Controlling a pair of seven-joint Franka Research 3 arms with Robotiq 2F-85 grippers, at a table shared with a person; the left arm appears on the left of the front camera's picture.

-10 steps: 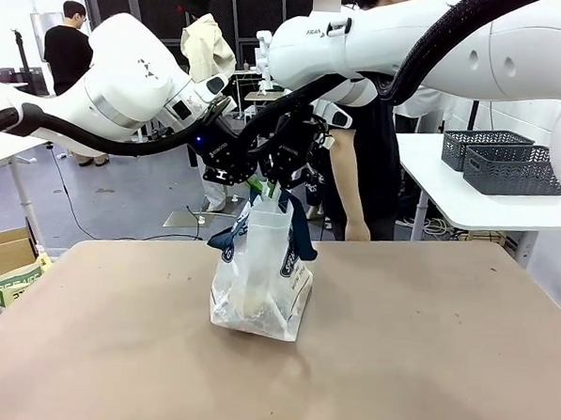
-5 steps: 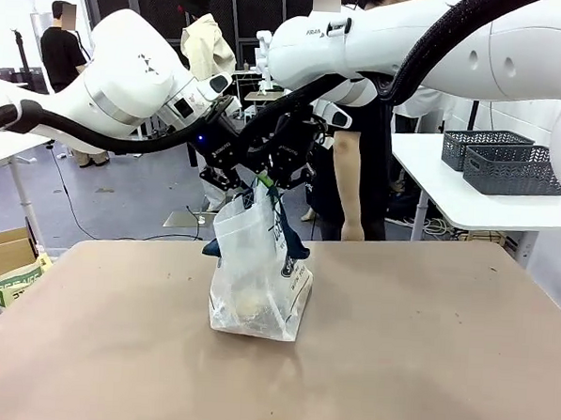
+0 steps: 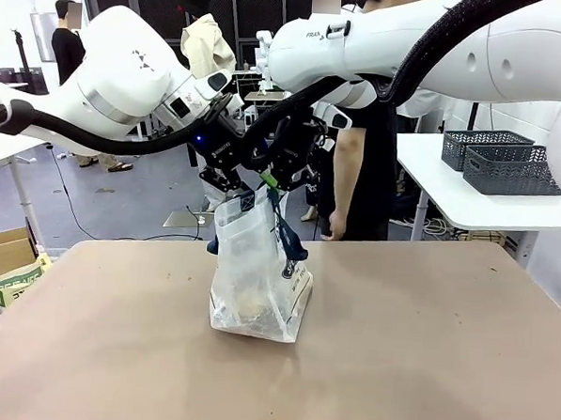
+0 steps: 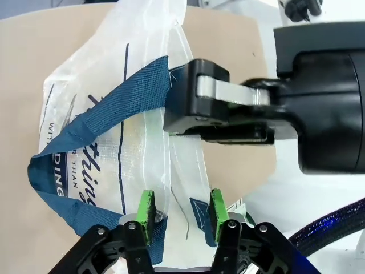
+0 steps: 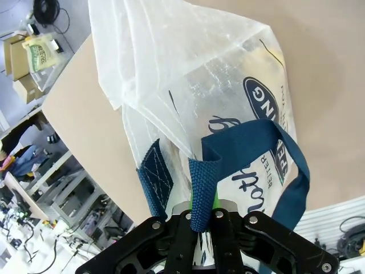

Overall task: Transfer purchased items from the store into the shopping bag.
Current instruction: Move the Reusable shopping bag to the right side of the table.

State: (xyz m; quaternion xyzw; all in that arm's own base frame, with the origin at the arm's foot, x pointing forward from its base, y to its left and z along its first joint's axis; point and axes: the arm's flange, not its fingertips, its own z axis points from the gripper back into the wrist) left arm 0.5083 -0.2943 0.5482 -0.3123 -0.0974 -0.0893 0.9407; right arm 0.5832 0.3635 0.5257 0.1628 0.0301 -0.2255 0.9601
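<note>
Tabletop [image 3: 424, 349]: bag [image 3: 253, 284] beneath left hand [image 4: 180, 202] (open) and right hand [image 5: 204, 201], seemingly clenching its strap [image 5: 242, 142].

Between your left gripper's fingers [image 4: 181, 220] there is room, partly taken up by the bag's thin film [image 4: 174, 171], and a blue strap [image 4: 102, 123] loops out beside them. The other gripper's black body [image 4: 228, 103] blocks the way just ahead of those fingertips. At your right gripper [image 5: 204, 208], the strap lies across the closed jaws and loops to one side, with crumpled film rising straight ahead.
</note>
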